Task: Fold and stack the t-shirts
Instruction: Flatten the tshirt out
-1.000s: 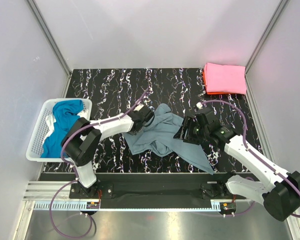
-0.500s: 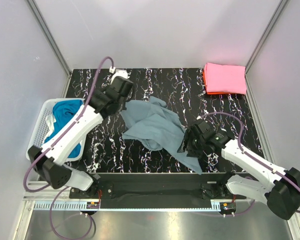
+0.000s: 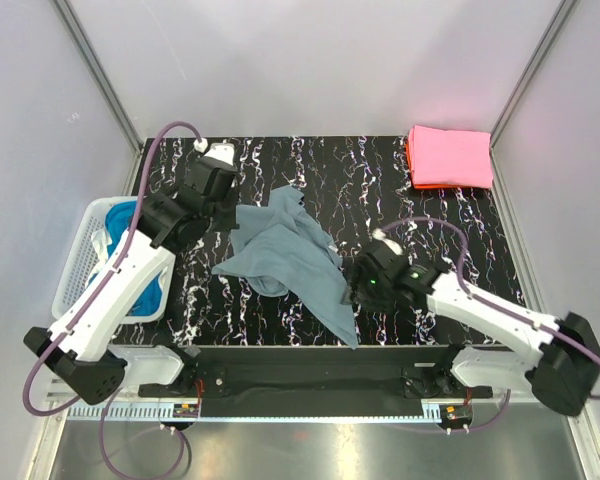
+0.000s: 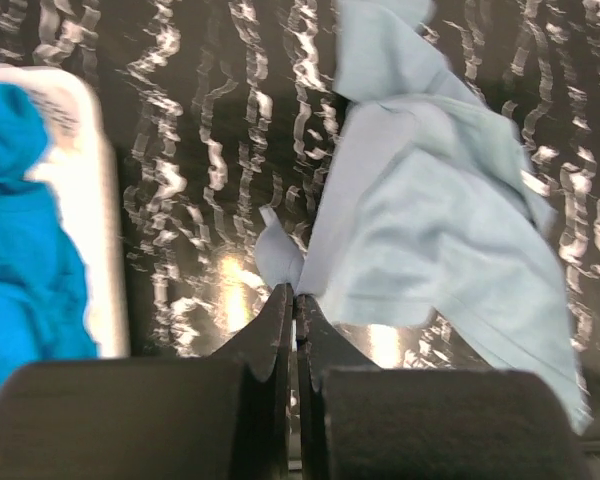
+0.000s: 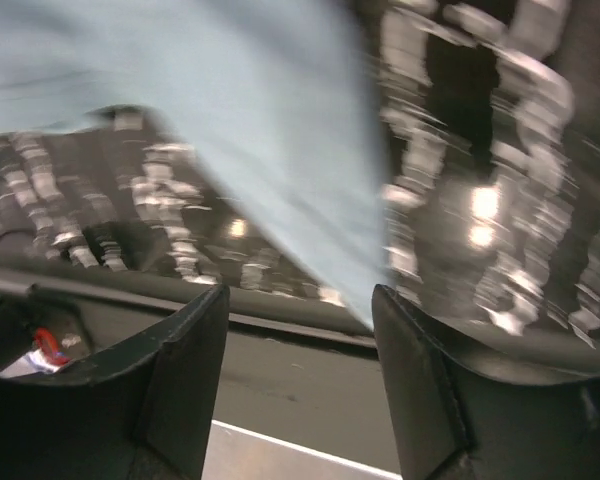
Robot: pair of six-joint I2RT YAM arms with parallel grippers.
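A dusty grey-blue t-shirt (image 3: 285,255) lies crumpled and spread across the middle of the black marbled table. My left gripper (image 3: 230,212) is shut on its back-left edge and holds that edge up. The left wrist view shows the jaws (image 4: 292,297) pinched on a small fold of the shirt (image 4: 430,210). My right gripper (image 3: 354,291) is open beside the shirt's near-right tail. In the right wrist view it (image 5: 298,335) hangs over the table's front edge, with the shirt (image 5: 250,120) above it. A pink folded shirt (image 3: 450,155) lies on an orange-red one (image 3: 409,160) at the back right.
A white mesh basket (image 3: 76,290) stands at the table's left edge and holds bright blue shirts (image 3: 115,245). It also shows in the left wrist view (image 4: 105,260). The enclosure's grey walls close in the table on the left, back and right.
My left arm has swung up and to the back left, dragging the grey-blue shirt's edge with it. My right gripper has moved down and slightly toward the near edge, along the shirt's tail.
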